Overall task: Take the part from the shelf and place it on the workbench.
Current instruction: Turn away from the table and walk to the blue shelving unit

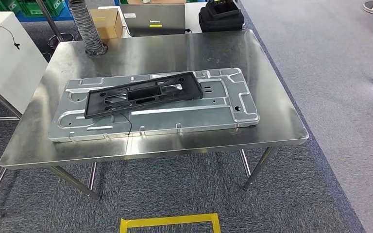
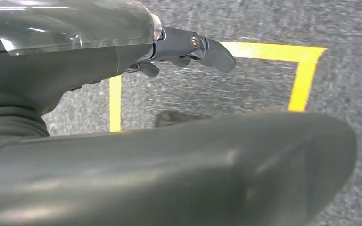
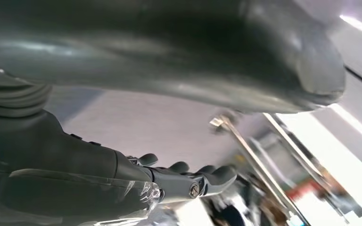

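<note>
Steel workbench (image 1: 272, 121) carries the black part (image 1: 143, 93) atop a grey panel (image 1: 233, 104). I see my left hand (image 2: 188, 52) and right hand (image 3: 188, 181) empty, fingers extended.

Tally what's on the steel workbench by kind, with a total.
Silver stamped metal panel: 1
Black plastic frame part, lying on the panel: 1
Grey ribbed hose, its end resting at the bench's far left corner: 1
Total: 3
</note>
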Available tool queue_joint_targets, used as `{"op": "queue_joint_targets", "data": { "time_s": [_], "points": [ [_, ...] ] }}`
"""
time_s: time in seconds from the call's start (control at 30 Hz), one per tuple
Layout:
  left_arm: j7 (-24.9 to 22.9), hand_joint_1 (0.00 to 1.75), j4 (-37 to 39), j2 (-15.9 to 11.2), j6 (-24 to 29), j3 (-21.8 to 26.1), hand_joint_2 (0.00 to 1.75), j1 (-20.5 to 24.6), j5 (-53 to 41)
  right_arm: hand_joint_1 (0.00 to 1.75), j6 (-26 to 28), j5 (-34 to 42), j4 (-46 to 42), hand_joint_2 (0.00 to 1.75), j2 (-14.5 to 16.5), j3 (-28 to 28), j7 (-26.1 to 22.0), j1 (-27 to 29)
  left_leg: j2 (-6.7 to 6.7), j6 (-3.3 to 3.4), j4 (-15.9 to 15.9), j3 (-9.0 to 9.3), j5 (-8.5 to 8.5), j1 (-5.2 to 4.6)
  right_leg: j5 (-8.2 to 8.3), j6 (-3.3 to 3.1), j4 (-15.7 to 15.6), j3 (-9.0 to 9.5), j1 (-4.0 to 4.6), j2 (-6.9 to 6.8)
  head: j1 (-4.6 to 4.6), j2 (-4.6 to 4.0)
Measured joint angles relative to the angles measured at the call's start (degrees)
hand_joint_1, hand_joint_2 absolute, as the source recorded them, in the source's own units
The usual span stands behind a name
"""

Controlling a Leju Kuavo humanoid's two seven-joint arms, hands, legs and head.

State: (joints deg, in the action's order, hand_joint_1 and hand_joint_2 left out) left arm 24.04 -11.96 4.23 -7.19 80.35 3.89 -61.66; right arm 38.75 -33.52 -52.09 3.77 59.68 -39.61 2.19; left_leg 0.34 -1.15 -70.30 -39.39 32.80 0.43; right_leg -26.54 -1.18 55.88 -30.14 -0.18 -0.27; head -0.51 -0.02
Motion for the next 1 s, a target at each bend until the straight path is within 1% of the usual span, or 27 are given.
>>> {"op": "queue_joint_targets", "data": {
  "time_s": [0.03,0.07,0.1,0.13,0.17,0.2,0.23,0.27,0.3,0.33,0.37,0.4,0.43,0.5,0.53,0.57,0.6,0.63,0.67,0.7,0.73,0.77,0.8,0.87,0.9,0.93,1.0],
  "points": [
    [0.0,0.00,0.0,0.0,0.0,0.1,0.00,0.0,-0.1,0.00,0.4,-0.6,3.1,0.00,-0.1,0.3,0.0,-0.3,0.00,-0.12,-2.8,-0.13,0.95,0.02,0.71,-0.02,0.1,-0.95,0.12,-0.06,0.00,0.00],
    [0.0,0.00,0.0,0.0,0.0,0.2,0.00,0.0,-0.1,0.00,0.6,-1.5,5.9,0.00,-0.3,0.7,0.1,-0.7,0.00,-0.13,-4.0,0.56,0.53,0.03,1.41,0.01,0.1,-1.94,0.21,-0.07,-0.01,0.00],
    [0.0,0.00,0.0,0.0,0.0,0.3,0.00,0.0,-0.2,0.00,0.7,-2.9,8.6,0.00,-0.6,1.1,0.7,-1.0,0.00,-0.01,-3.1,2.22,-0.82,0.04,2.09,0.09,0.3,-2.92,0.29,-0.06,-0.01,0.00],
    [0.0,0.00,0.0,0.0,0.1,0.4,0.00,0.1,-0.2,0.00,0.8,-5.1,11.4,0.00,-0.9,1.5,2.1,-1.3,-0.01,0.19,-0.3,4.89,-2.29,0.03,2.76,0.20,0.4,-3.86,0.35,-0.04,-0.01,0.00],
    [0.0,0.00,0.0,0.1,0.2,0.5,0.00,0.2,-0.2,0.00,0.8,-8.2,14.0,0.00,-1.2,1.9,4.7,-1.6,-0.04,0.46,4.0,8.45,-2.92,0.00,3.34,0.36,0.6,-4.58,0.42,-0.02,-0.01,0.01],
    [0.0,0.00,0.0,0.1,0.4,0.6,0.00,0.3,-0.2,0.00,0.9,-12.2,16.4,0.00,-1.5,2.1,8.7,-1.8,-0.08,0.78,8.8,12.00,-2.70,-0.11,3.85,0.57,0.7,-5.11,0.51,-0.03,-0.01,0.01],
    [0.0,0.00,0.0,0.1,0.5,0.7,0.00,0.4,-0.3,0.00,0.9,-16.6,18.8,0.00,-1.6,2.3,13.5,-2.0,-0.13,1.11,12.4,14.57,-2.21,-0.25,4.37,0.85,0.8,-5.34,0.57,-0.08,0.00,0.01],
    [-0.1,0.00,0.0,0.2,0.7,0.8,0.00,0.4,-0.5,0.00,1.0,-20.6,20.8,0.00,-1.7,2.3,18.4,-2.2,-0.17,1.44,14.7,16.04,-1.63,-0.44,4.85,1.17,0.9,-5.42,0.54,-0.13,0.01,0.01],
    [-0.1,0.00,0.0,0.2,0.7,0.8,0.00,0.4,-0.7,0.00,0.9,-23.9,22.9,0.00,-1.7,2.4,22.8,-2.3,-0.18,1.85,15.7,16.22,-1.63,-0.62,5.41,1.54,0.8,-5.48,0.51,-0.18,0.01,0.00],
    [-0.1,0.00,0.0,0.3,0.8,0.9,0.00,0.4,-0.9,0.00,0.9,-26.3,24.9,0.00,-1.7,2.4,26.3,-2.5,-0.09,2.30,15.7,15.69,-2.26,-0.62,5.76,1.88,0.7,-5.61,0.35,-0.14,0.01,0.00],
    [-0.2,0.00,0.0,0.4,0.8,0.9,0.00,0.3,-1.1,0.00,0.5,-27.8,26.7,0.00,-1.7,2.4,28.8,-2.6,0.02,2.78,15.8,15.12,-2.95,-0.61,5.15,2.21,1.1,-6.03,0.21,-0.03,0.01,0.00],
    [-0.2,0.00,0.0,0.4,0.8,0.9,0.00,0.3,-1.4,0.00,-0.7,-29.0,28.4,0.00,-1.8,2.4,30.8,-2.6,0.14,3.25,16.0,14.35,-3.81,-0.55,3.40,2.49,2.3,-6.65,0.10,0.09,0.01,0.00],
    [-0.2,0.00,0.0,0.5,0.7,0.9,0.00,0.3,-1.7,0.00,-3.2,-30.0,29.9,0.00,-1.8,2.4,32.5,-2.6,0.25,3.55,16.1,13.44,-4.68,-0.48,0.50,2.73,4.7,-7.45,-0.05,0.20,0.01,0.00],
    [0.0,0.00,0.0,0.4,0.5,0.8,0.00,0.3,-2.4,0.00,-11.1,-31.8,32.4,0.00,-1.8,2.3,34.8,-2.8,0.35,3.75,16.0,11.40,-6.18,-0.56,-5.63,3.11,11.9,-9.06,-0.22,0.25,0.00,0.01],
    [0.0,0.00,0.0,0.4,0.4,0.8,0.00,0.3,-2.7,0.00,-14.9,-32.6,33.5,0.00,-1.8,2.2,35.4,-3.0,0.39,3.67,15.9,10.32,-6.90,-0.59,-6.96,3.26,15.3,-9.39,-0.30,0.25,0.01,0.01],
    [0.1,0.00,0.0,0.4,0.3,0.8,0.00,0.3,-2.9,0.00,-17.4,-33.0,34.4,0.00,-1.7,2.1,35.6,-3.1,0.44,3.57,15.6,9.22,-7.60,-0.60,-6.70,3.37,17.3,-9.05,-0.40,0.24,0.01,0.01],
    [0.1,0.00,0.0,0.4,0.2,0.7,0.00,0.3,-3.0,0.00,-18.8,-33.3,35.2,0.00,-1.6,1.9,35.7,-3.2,0.46,3.43,15.3,8.07,-8.24,-0.58,-5.26,3.46,17.4,-7.77,-0.51,0.23,0.00,0.00],
    [0.1,0.00,0.0,0.4,0.1,0.7,0.00,0.3,-3.1,0.00,-19.3,-33.5,35.7,0.00,-1.6,1.8,35.7,-3.3,0.47,3.26,14.8,6.91,-8.82,-0.56,-3.53,3.55,15.4,-5.41,-0.63,0.23,0.01,0.00],
    [0.1,0.00,0.0,0.4,0.0,0.6,0.00,0.3,-3.2,0.00,-19.6,-33.5,36.2,0.00,-1.5,1.8,35.8,-3.4,0.46,3.04,14.2,5.89,-9.31,-0.53,-2.62,3.58,11.6,-2.16,-0.72,0.23,0.00,0.00],
    [0.1,0.00,0.0,0.4,0.0,0.5,0.00,0.3,-3.2,0.00,-20.2,-33.6,36.5,0.00,-1.5,1.7,35.9,-3.6,0.43,2.76,13.6,4.99,-9.69,-0.54,-2.85,3.51,6.9,1.31,-0.66,0.24,-0.01,0.00],
    [0.1,0.00,0.0,0.5,0.0,0.4,0.00,0.3,-3.3,0.00,-21.2,-33.7,36.7,0.00,-1.6,1.6,36.0,-3.8,0.43,2.41,13.2,4.39,-10.08,-0.54,-3.69,3.26,3.0,3.95,-0.52,0.26,-0.01,0.01],
    [0.0,0.00,0.0,0.5,0.0,0.3,0.00,0.3,-3.4,0.00,-22.4,-33.9,37.0,0.00,-1.6,1.5,36.1,-4.0,0.45,2.05,12.9,4.04,-10.48,-0.53,-4.66,2.90,0.4,5.52,-0.32,0.29,-0.01,0.01],
    [0.0,0.00,0.0,0.5,0.0,0.1,0.00,0.4,-3.5,0.00,-23.9,-34.2,37.2,0.00,-1.6,1.4,36.3,-4.1,0.46,1.68,12.8,3.86,-10.93,-0.50,-5.07,2.47,-0.8,5.98,-0.13,0.29,-0.01,0.01],
    [-0.1,0.00,0.0,0.5,0.0,-0.1,0.00,0.3,-3.8,0.00,-27.0,-34.6,37.9,0.00,-1.5,1.1,36.8,-4.2,0.34,0.99,12.6,3.47,-11.09,-0.26,-4.20,1.46,-0.8,5.26,-0.16,0.07,0.00,0.00],
    [-0.1,0.00,0.0,0.5,-0.1,-0.2,0.00,0.3,-3.9,0.00,-28.4,-34.8,38.2,0.00,-1.5,1.0,37.1,-4.3,0.24,0.65,11.5,2.93,-9.72,-0.17,-3.53,0.96,-0.9,4.69,-0.23,-0.09,0.00,0.00],
    [-0.2,0.00,0.0,0.5,-0.1,-0.2,0.00,0.3,-4.1,0.00,-29.5,-34.9,38.5,0.00,-1.4,0.8,37.5,-4.4,0.14,0.32,9.3,2.10,-7.30,-0.06,-2.78,0.54,-1.0,3.95,-0.27,-0.25,0.00,0.00],
    [-0.2,0.00,0.0,0.6,-0.1,-0.4,0.00,0.2,-4.4,0.00,-31.2,-35.0,38.8,0.00,-1.4,0.7,38.4,-4.5,0.09,-0.21,2.1,0.16,-1.34,0.08,-1.39,0.14,-0.8,2.12,-0.10,-0.38,0.00,0.00]
  ]
}}
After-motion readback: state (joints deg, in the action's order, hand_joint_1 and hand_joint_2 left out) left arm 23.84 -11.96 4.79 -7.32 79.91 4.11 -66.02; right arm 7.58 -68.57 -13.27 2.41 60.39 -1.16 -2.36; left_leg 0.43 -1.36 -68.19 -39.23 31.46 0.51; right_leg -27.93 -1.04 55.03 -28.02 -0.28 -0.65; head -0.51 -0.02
